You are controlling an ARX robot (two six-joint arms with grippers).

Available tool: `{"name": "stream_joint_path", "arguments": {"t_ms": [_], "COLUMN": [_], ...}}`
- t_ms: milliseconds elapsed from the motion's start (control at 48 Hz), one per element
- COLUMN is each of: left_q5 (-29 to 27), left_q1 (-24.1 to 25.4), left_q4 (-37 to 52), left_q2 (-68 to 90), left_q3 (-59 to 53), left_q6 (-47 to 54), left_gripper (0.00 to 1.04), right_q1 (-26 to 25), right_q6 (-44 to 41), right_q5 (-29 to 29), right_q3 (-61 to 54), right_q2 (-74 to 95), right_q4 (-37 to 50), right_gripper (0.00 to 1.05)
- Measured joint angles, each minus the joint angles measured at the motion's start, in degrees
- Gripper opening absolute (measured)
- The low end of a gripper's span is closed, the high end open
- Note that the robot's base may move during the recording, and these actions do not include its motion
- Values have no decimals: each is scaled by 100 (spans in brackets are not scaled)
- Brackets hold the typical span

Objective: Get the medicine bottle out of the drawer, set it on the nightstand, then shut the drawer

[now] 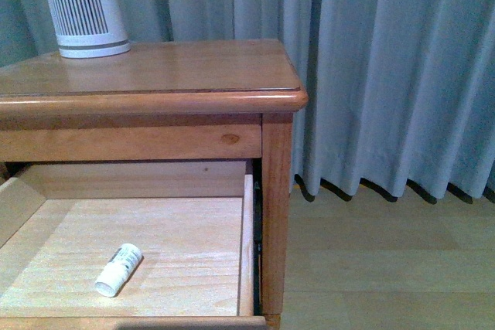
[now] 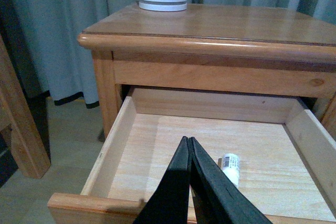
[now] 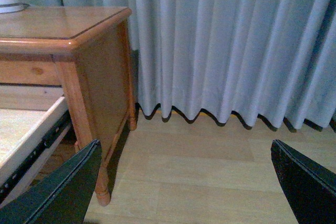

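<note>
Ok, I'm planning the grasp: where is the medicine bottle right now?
In the front view the medicine bottle lies on its side inside the open drawer, near its front edge, clear of both side walls.

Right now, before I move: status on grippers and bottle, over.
Left gripper shut, empty, at the open drawer. Right gripper open, empty, beside the nightstand. Medicine bottle on its side on drawer floor, untouched. Nothing covering it.
</note>
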Motion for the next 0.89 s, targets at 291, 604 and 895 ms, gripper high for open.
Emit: {"name": "stream_joint_path", "arguments": {"t_ms": [291,604,895], "left_q5": [7,-20,-2], "left_q1": [0,0,4], "left_q4": [-717,-1333,-2564], "left_q2": [-732,-1351,-2520], "left_q3": [0,-2,0], "left_q6": [15,15,15], "left_gripper": [4,4,4], "right_q1": [0,-2,-2], "right_q6": [0,0,0], "right_q5": [20,-22,-4], "right_q3": [0,0,0], "right_q2": [0,-2,-4], "right_q4": [0,-2,-2], "right_gripper": [98,98,98]}}
